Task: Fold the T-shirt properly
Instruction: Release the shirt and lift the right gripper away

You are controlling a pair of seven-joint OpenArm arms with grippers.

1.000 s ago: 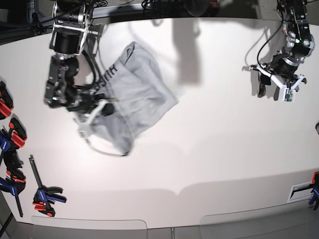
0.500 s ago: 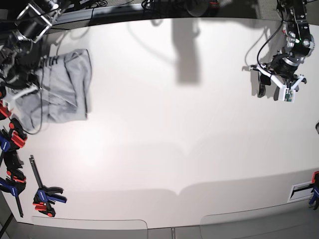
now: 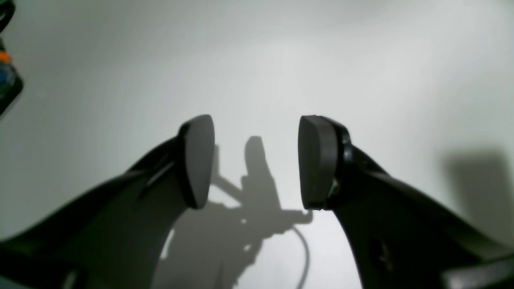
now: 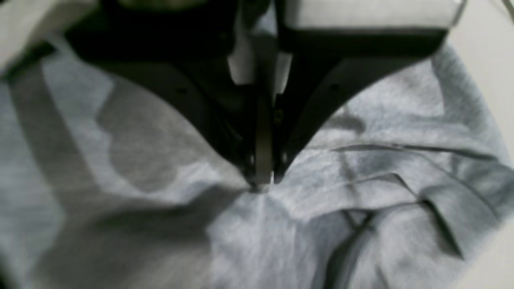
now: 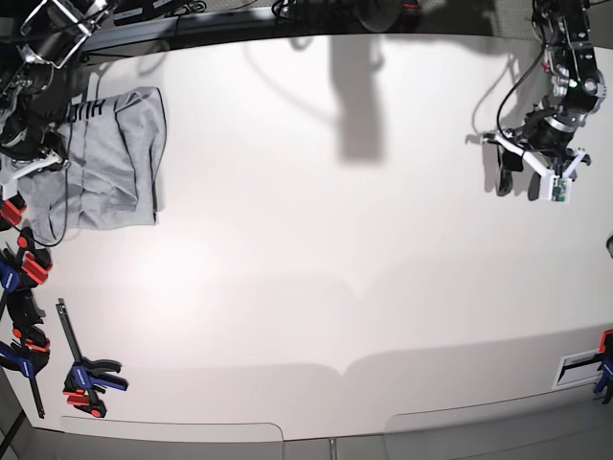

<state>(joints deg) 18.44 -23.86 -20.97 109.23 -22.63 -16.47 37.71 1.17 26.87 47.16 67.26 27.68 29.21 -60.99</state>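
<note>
The T-shirt (image 5: pixel 101 158) sits far off at the left edge of the tabletop (image 5: pixel 316 287) in the base view, folded into a fairly flat bundle with its black letters peeking out at the top. The right gripper (image 4: pixel 261 182) has its jaws pinched tight on a bit of the grey cloth — the wrist view shows the fabric pulled into a little peak right at the tips. The left gripper (image 5: pixel 532 177) hangs over bare tabletop on the other side, well apart from the shirt, with its jaws about half open and nothing between them.

Here is what could go wrong. The shirt lies so close to the edge that a tug the wrong way might drag part of it off the tabletop. It is also near the red and blue clamps (image 5: pixel 24 268), and loose cloth could catch on them. The pinch looks small, so the cloth may slip out if the arm pulls fast. And with only one arm helping, the shirt will likely stay wrinkled — the creases seen in the wrist view would get folded in, not smoothed.
</note>
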